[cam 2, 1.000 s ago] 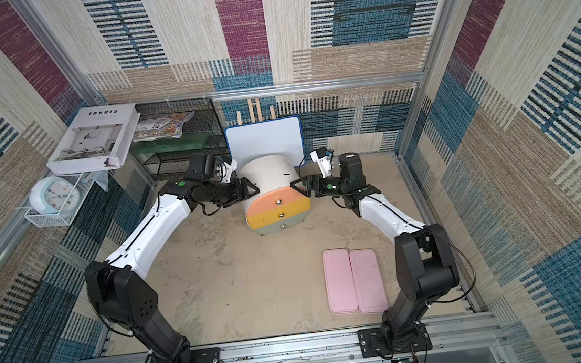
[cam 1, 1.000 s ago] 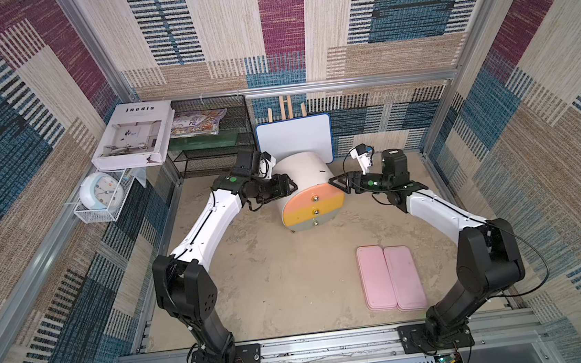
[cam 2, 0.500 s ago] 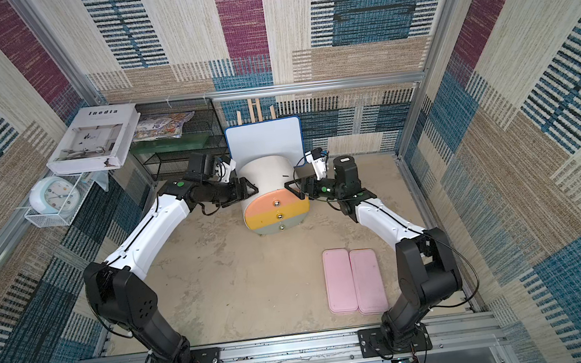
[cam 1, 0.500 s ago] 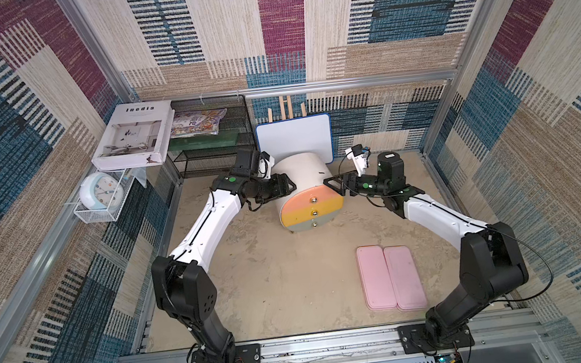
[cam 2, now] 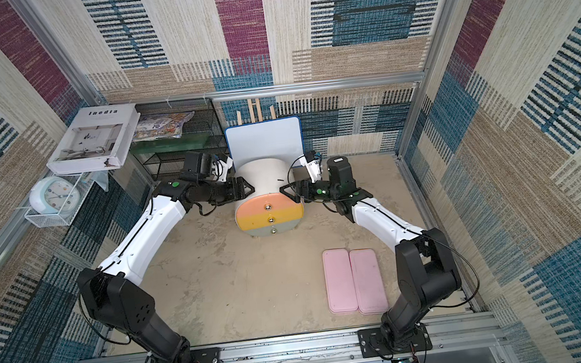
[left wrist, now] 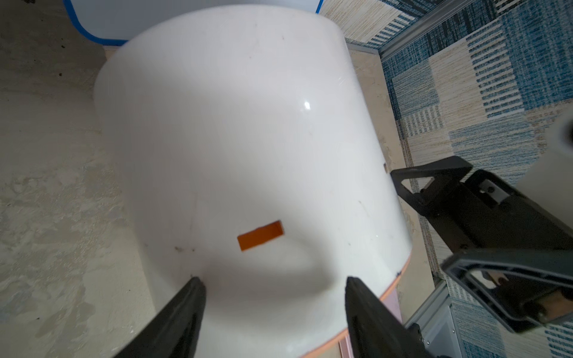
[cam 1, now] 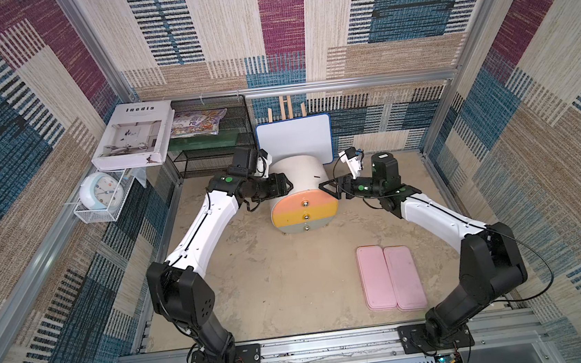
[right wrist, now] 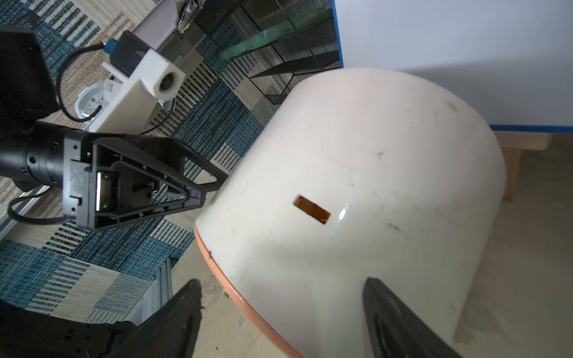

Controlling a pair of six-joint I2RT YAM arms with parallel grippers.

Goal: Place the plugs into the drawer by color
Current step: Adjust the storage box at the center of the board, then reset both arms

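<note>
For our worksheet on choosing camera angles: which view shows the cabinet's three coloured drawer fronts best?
Both top views: the drawer fronts face the camera whole, salmon over yellow over grey-green. Both wrist views show mostly the white shell and catch only the salmon front's thin edge.

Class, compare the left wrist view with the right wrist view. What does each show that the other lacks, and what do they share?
Only the left wrist view shows the right end effector from outside, jaws apart beside the drawer. Only the right wrist view shows the left end effector from outside, plus the black wire shelf and a clock. Both show the drawer's white shell with its small orange slot and the blue-edged whiteboard behind it.
</note>
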